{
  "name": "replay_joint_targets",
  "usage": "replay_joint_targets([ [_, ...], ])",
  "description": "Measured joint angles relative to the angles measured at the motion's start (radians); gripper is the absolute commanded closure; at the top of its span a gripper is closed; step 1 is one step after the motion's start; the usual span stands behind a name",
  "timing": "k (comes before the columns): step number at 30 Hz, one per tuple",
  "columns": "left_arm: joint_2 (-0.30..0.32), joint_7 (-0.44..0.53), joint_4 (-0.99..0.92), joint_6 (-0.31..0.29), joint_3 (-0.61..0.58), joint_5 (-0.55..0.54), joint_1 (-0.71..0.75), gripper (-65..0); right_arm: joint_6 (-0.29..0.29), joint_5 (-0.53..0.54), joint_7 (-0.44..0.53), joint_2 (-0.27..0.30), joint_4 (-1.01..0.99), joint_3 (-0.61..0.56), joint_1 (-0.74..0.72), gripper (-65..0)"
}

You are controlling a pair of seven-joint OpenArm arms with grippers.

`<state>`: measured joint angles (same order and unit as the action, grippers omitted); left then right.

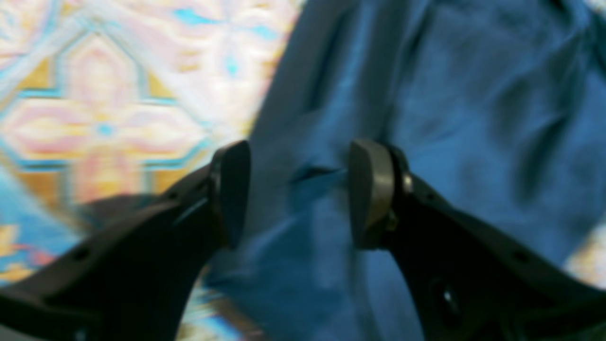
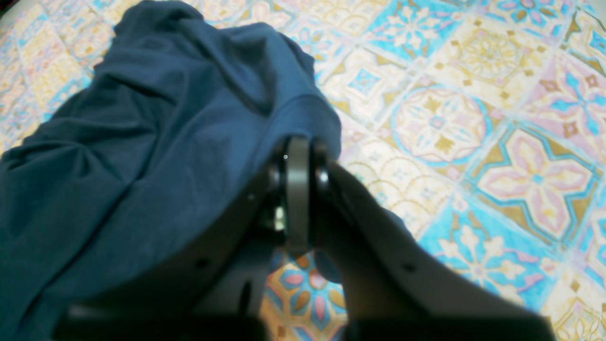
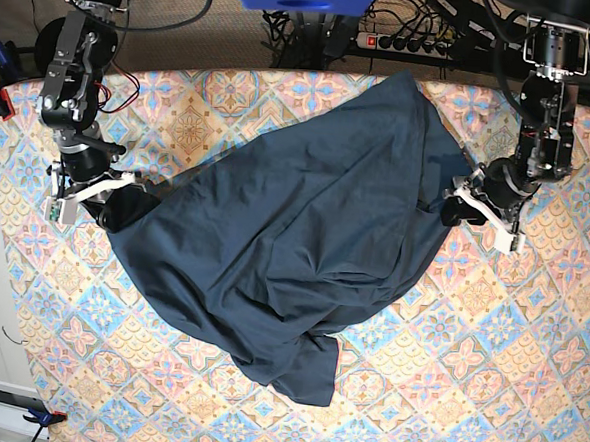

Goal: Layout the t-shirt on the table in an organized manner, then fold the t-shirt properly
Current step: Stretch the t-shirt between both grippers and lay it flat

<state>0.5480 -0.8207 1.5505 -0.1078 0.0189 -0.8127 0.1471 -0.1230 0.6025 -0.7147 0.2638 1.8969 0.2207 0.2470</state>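
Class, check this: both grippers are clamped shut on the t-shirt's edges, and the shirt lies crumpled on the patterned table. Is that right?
Not quite. Only the right gripper is shut on the t-shirt. The left gripper is open, its fingers apart with the cloth loose between them, as the left wrist view shows. The shirt does lie crumpled on the patterned table.
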Motion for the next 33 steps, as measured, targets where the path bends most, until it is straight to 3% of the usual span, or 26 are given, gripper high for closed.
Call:
replay_joint_targets([
  [9,0.033,-0.002,0.000,-0.013,-0.184,0.262,-0.032,-30.5,-0.004,0.001,0.005,0.000,-0.002,-0.005,-0.003,-0.7],
  [11,0.030,0.001,0.001,-0.021,-0.208,0.302,-0.044,-24.6,-0.003,0.000,0.003,0.000,-0.002,-0.004,-0.002,-0.7],
  [15,0.032,0.009,0.003,-0.023,-0.204,0.400,-0.039,-0.2,-0.003,0.000,0.003,0.001,-0.018,-0.004,-0.003,-0.7],
  [16,0.031,0.010,0.003,-0.027,-0.198,0.414,-0.039,0.0,-0.003,0.000,0.003,0.000,-0.019,-0.003,-0.001,-0.7],
  [23,0.015,0.045,0.003,-0.021,0.079,0.444,-0.040,0.0,-0.004,0.000,-0.001,0.000,-0.026,0.000,0.000,-0.7],
  [27,-0.031,0.040,0.003,-0.028,0.235,0.439,-0.042,0.0,-0.012,0.008,0.004,0.000,-0.042,0.000,-0.003,-0.7],
  [33,-0.033,0.035,0.002,-0.028,0.266,0.439,-0.030,0.0,-0.011,0.005,-0.003,0.000,-0.099,0.000,0.000,-0.7],
])
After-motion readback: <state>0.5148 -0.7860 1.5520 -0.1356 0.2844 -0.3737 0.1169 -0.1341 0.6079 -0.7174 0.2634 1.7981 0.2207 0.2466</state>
